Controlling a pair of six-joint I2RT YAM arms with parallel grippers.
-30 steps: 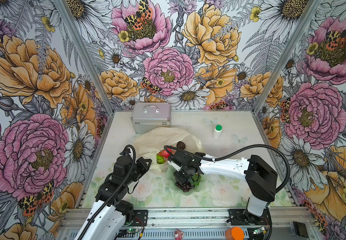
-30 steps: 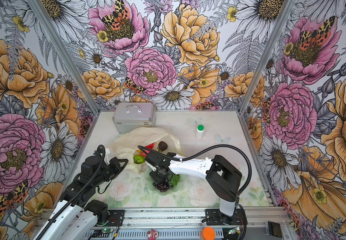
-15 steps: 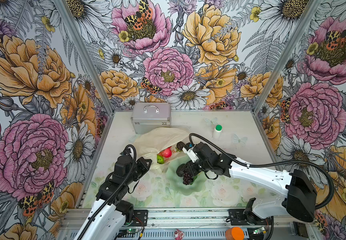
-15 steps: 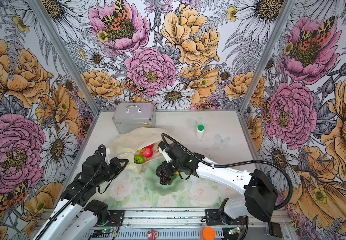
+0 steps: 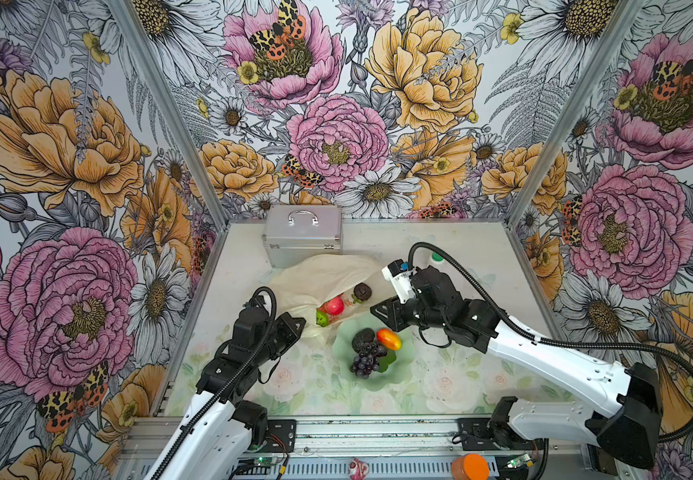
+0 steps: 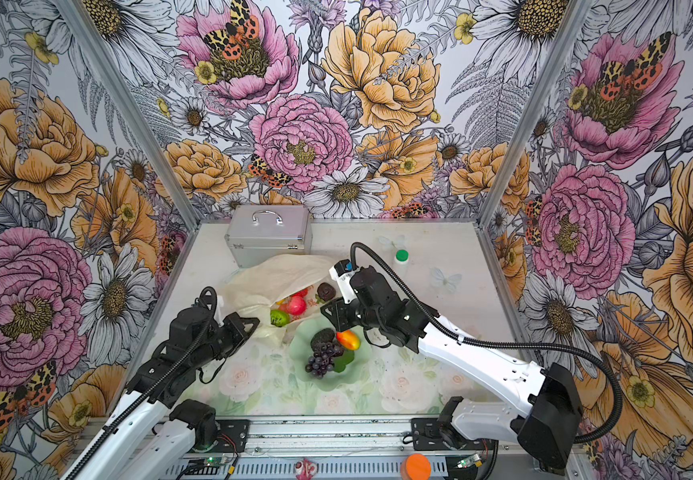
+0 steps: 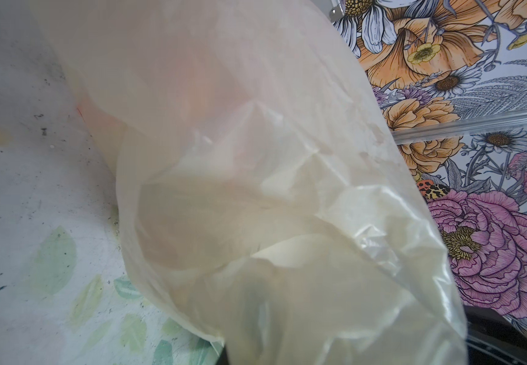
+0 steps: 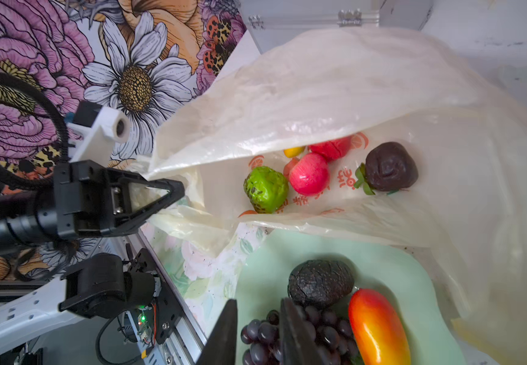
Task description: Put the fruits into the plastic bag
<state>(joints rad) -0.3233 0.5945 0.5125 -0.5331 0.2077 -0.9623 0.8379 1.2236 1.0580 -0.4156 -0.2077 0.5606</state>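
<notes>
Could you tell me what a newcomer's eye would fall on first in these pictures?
Bold floral walls enclose the table. At its centre the left gripper pinches open a pale plastic bag with a red-pink apple and bumpy green ball inside. Beside it, a pale green bowl holds an avocado, mango and grape bunch near the right gripper.

Silver case (image 5: 302,237) at the back; green-capped bottle (image 6: 401,259), perhaps upright; pale green bowl (image 5: 397,374).

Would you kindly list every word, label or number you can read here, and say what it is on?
Orange-red lettering on the plastic bag, beside the apple: too creased and blurred to read.
Nothing else legible.
</notes>
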